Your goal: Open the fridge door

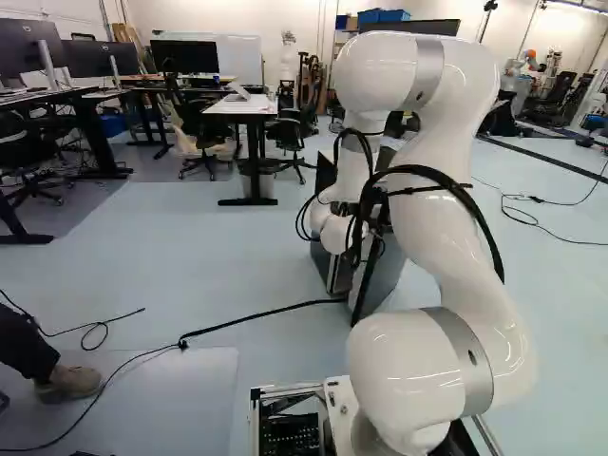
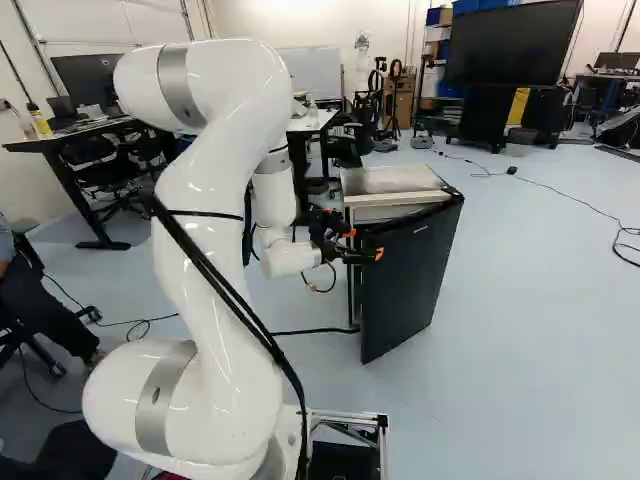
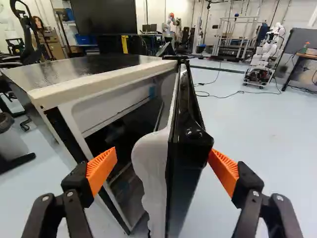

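In the right base view my gripper (image 2: 364, 243) is at the upper part of the fridge door (image 2: 410, 280), beside the small fridge (image 2: 392, 180). The dark door stands partly open, at an angle to the cabinet. Seen in the wrist view, my gripper (image 3: 162, 152) has its fingers wide apart around the free edge of the door (image 3: 185, 144). One orange pad (image 3: 102, 168) is on the inner side, in the gap before the fridge interior, apart from the door. The other pad (image 3: 224, 171) is at the outer face, close against or touching its corner.
A black cable (image 1: 261, 314) runs over the floor to the fridge. Desks and chairs stand beyond it. A person's shoe (image 1: 71, 382) shows at the left of the left base view. Another robot (image 3: 262, 54) stands far off in the wrist view, past the door's outer side.
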